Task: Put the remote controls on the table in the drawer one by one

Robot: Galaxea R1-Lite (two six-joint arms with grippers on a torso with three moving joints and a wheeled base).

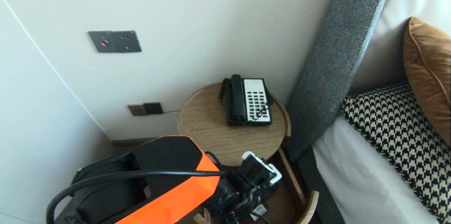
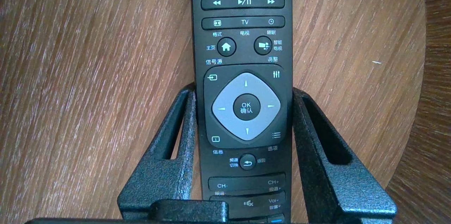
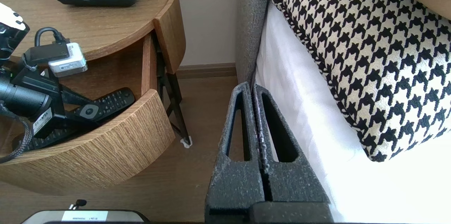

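**Head view.** Round bedside table [image 1: 208, 125], wood. Telephone [image 1: 249, 101] stands at the tabletop's far edge, towards the wall and the headboard [image 1: 338, 62]. A drawer [image 1: 310, 203] stands pulled out below the tabletop's near edge. The left gripper [image 1: 246, 199] reaches down into it, and the orange-and-black arm hides what the drawer holds. Houndstooth cushion [image 1: 398, 136] and brown cushion [image 1: 428, 72] lie on the bed to the right of the headboard. Socket plate [image 1: 114, 41] on the wall.

**Left wrist view.** Remote control [image 2: 246, 41], black, buttons up, over the drawer's wooden floor. The two fingers [image 2: 176, 146] press against its long sides at the level of the OK pad, so the left gripper is clamped on the remote. Whether the remote rests on the floor or hangs just above it cannot be told.

**Right wrist view.** Right gripper [image 3: 254, 88] hangs parked over the room's floor, between the table and the side of the bed. Its fingers are pressed together and hold nothing. From this side the remote shows inside the drawer, just behind the curved front wall, with the left gripper astride it.

**Progress, as judged.** The drawer is open and the grasp on the remote looks made. The remote is inside the drawer, so letting go of it there is left to do. The tabletop's near half is bare wood.
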